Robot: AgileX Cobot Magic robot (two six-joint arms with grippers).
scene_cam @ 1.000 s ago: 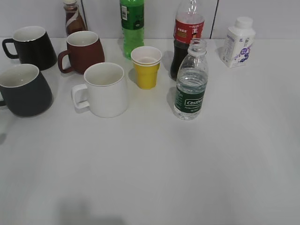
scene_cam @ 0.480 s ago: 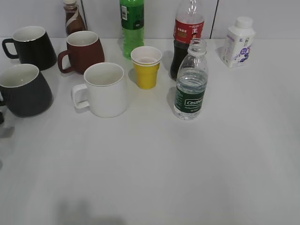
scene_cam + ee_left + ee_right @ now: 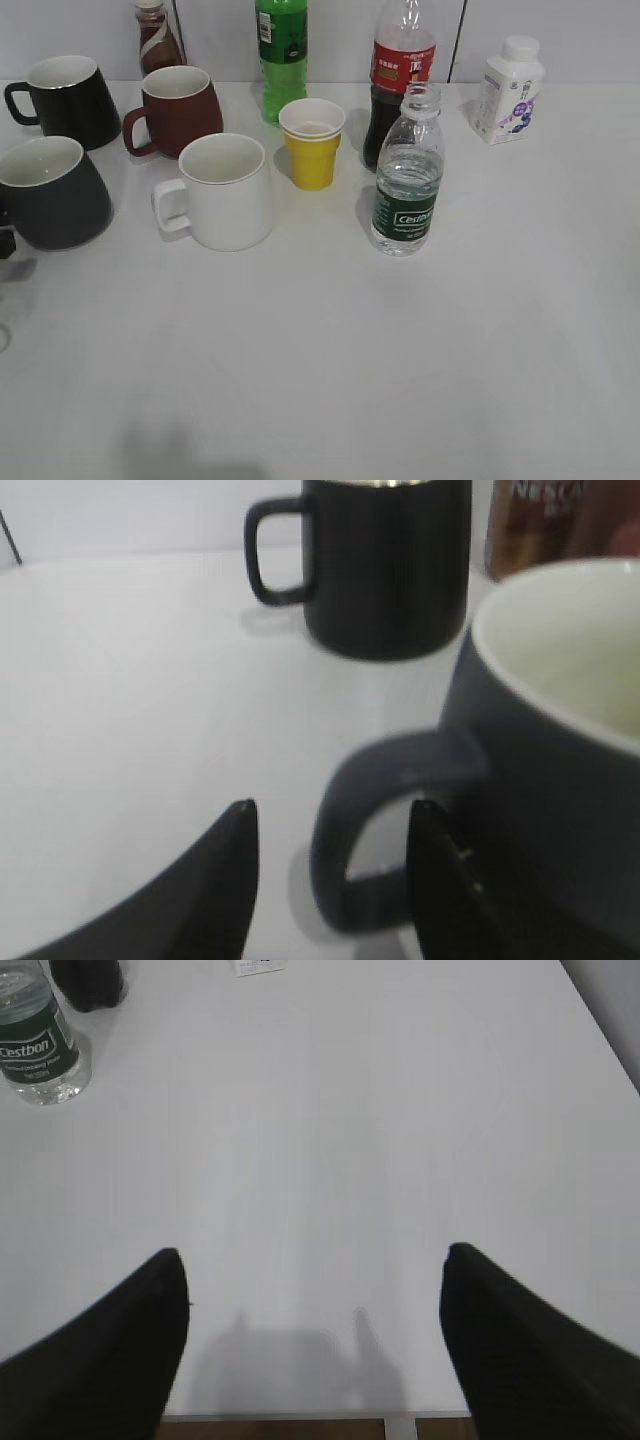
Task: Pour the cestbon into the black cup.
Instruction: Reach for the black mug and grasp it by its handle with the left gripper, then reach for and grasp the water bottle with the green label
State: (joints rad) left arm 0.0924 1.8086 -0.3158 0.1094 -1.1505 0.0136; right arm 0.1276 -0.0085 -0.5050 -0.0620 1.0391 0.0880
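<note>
The cestbon [image 3: 405, 185] stands upright and uncapped right of the table's middle; it also shows at the top left of the right wrist view [image 3: 35, 1045]. The black cup [image 3: 52, 195], charcoal grey with a white inside, stands at the left edge. In the left wrist view the cup [image 3: 560, 760] is close, and its loop handle [image 3: 340, 865] lies between the open jaws of my left gripper [image 3: 333, 810], with no contact showing. Only a dark tip of that gripper [image 3: 5, 243] shows in the exterior view. My right gripper [image 3: 312, 1252] is open and empty over bare table near the front edge.
A glossy black mug [image 3: 65, 98], a maroon mug [image 3: 180, 108], a white mug [image 3: 225, 190] and a yellow cup [image 3: 312, 142] stand around the cup. A green soda bottle [image 3: 282, 55], cola bottle [image 3: 400, 75], brown coffee bottle [image 3: 157, 40] and white bottle [image 3: 508, 90] line the back.
My left gripper's tip has come into view at the left edge beside the black cup's handle. The bottle and the cups have not moved.
</note>
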